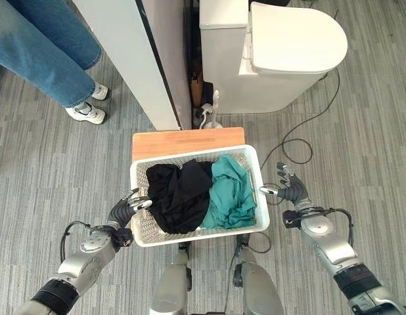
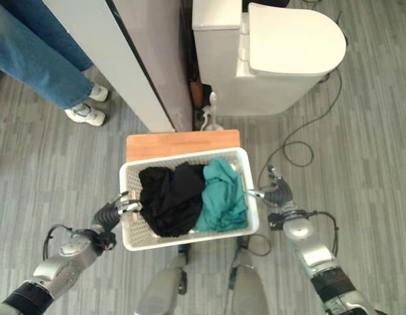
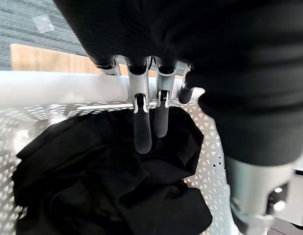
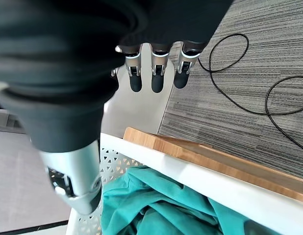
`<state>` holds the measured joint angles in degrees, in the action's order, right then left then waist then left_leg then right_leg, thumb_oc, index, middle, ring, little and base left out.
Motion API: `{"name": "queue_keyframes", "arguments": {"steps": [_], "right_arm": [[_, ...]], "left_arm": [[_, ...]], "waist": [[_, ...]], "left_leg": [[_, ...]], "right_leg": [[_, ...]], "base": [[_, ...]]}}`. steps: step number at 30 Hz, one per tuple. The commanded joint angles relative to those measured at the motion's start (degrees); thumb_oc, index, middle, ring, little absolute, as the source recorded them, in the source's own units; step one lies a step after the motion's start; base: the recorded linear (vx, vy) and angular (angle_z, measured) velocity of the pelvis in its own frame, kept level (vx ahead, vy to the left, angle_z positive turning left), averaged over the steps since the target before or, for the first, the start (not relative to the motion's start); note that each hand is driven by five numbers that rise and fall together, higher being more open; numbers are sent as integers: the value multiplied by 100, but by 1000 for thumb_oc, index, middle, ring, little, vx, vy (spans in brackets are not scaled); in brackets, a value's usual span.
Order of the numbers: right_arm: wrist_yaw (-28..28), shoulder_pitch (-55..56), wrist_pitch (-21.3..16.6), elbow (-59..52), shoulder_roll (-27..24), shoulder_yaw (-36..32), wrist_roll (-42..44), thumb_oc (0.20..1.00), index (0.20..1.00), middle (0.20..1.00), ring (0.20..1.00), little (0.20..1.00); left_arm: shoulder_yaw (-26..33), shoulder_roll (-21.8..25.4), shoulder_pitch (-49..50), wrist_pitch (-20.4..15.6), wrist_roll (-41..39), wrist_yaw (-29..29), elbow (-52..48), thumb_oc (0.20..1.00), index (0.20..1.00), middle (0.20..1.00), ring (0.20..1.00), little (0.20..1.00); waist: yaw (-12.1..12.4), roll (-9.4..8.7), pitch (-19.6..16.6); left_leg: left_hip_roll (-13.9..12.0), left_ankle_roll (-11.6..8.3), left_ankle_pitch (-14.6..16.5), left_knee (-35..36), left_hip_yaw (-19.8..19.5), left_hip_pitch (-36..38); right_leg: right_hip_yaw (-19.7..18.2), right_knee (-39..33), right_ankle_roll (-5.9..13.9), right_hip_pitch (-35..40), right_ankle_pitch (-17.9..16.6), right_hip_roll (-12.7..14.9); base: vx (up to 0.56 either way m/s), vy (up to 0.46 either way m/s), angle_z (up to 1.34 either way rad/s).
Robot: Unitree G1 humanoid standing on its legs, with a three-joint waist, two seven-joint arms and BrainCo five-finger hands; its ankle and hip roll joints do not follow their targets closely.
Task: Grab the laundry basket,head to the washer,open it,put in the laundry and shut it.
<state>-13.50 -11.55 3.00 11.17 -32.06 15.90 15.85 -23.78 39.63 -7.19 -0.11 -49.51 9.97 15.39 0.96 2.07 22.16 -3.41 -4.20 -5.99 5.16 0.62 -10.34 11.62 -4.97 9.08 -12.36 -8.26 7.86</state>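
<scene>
1. Sitting on a low wooden stand (image 1: 188, 142) is the white laundry basket (image 1: 255, 172), right in front of the robot, with the wood sticking out past the basket's far rim.
2. Inside: a black garment (image 1: 180, 195) heaped on the robot's left side and a teal garment (image 1: 230, 192) on its right, the two touching in the middle.
3. The left hand (image 1: 127, 210) is at the basket's left rim. Its wrist view shows the fingers (image 3: 143, 132) reaching over the white rim and hanging fairly straight above the black cloth, not curled round anything.
4. The right hand (image 1: 292, 191) is just beside the right rim, thumb pointing at the basket wall, fingers (image 4: 157, 81) relaxed and spread, holding nothing. Can't tell if the thumb actually touches the plastic.
5. Stuff around: a white toilet (image 1: 295, 49) straight ahead past the stand, a white partition panel (image 1: 127, 59) running up on the far left of it, and some small clutter (image 1: 209, 113) jammed in the gap between them.
6. A person in jeans and white sneakers (image 1: 87, 113) stands off to the far left beyond the panel.
7. A loose black cable (image 1: 305, 128) snakes over the grey striped floor (image 1: 374, 144) on the right, from near the toilet to near the right hand.
</scene>
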Motion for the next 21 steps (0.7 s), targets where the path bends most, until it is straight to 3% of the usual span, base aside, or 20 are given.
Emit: {"name": "queue_keyframes", "arguments": {"steps": [1,8,15,21], "right_arm": [[-86,-31,-218,-540,48,-168,-298,1000,1000,1000,1000,1000],[-108,170,-182,-534,154,-356,-458,1000,1000,1000,1000,1000],[-19,411,-127,-251,254,-529,-698,1000,1000,1000,1000,1000],[114,549,-157,-157,351,-643,-651,1000,1000,1000,1000,1000]], "left_arm": [[69,-292,-235,-65,509,64,366,1000,1000,1000,1000,1000],[525,-525,-230,-212,500,360,84,1000,1000,1000,1000,1000],[1394,-48,259,-444,462,512,-1227,1000,1000,1000,1000,1000],[2085,431,510,-423,750,476,-1539,1000,1000,1000,1000,1000]], "waist": [[-60,-219,-138],[-31,-235,-93],[86,-178,-108],[144,-148,-174]], "left_leg": [[67,201,36,-64,207,-433],[76,202,37,-51,189,-451],[102,196,72,-61,135,-411],[113,193,74,-71,102,-425]], "right_leg": [[-95,519,-97,-96,434,159],[-64,466,-104,-84,429,147],[-12,455,-123,-6,473,150],[-12,453,-133,-4,484,151]], "base": [[0,0,0],[0,0,0],[0,0,0],[0,0,0]]}}
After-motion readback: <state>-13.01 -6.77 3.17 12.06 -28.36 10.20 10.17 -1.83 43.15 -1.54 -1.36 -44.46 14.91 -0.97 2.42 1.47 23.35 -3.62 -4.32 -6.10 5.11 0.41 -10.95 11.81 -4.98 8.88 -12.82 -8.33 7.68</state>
